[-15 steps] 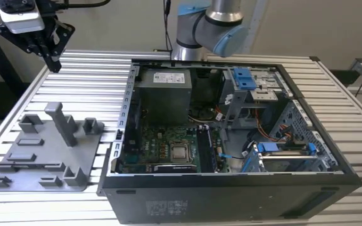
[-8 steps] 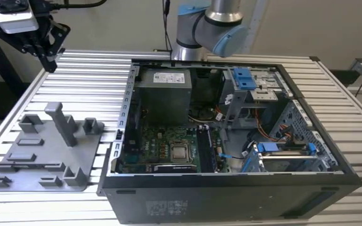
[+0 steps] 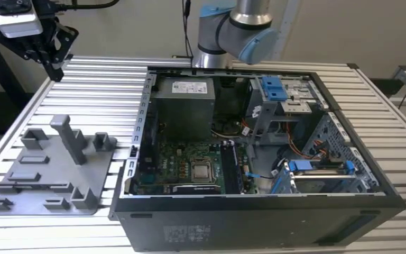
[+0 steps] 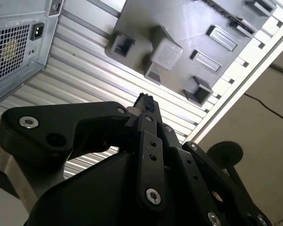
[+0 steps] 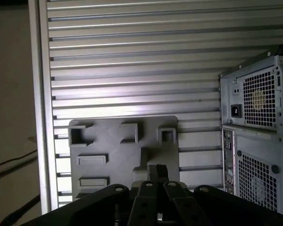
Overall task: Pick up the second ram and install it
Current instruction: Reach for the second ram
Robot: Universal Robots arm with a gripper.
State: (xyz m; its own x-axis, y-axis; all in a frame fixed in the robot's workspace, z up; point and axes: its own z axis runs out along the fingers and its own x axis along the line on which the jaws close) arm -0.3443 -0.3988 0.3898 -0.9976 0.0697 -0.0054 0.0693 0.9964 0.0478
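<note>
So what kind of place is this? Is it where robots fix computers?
Probably a robot lab or workshop bench, not a home. A robot arm stands by an open computer case with its green motherboard showing, on a ribbed metal table, with a grey fixture plate beside the case.

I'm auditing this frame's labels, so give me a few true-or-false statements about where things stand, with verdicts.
1. The computer case lies open with the green motherboard exposed. True.
2. The gripper is inside the case. False: it hangs over the slatted table, outside the case.
3. The grey fixture plate lies at the exterior view's left of the case. True.
4. The gripper carries a memory stick. False: it is shut and empty.
</note>
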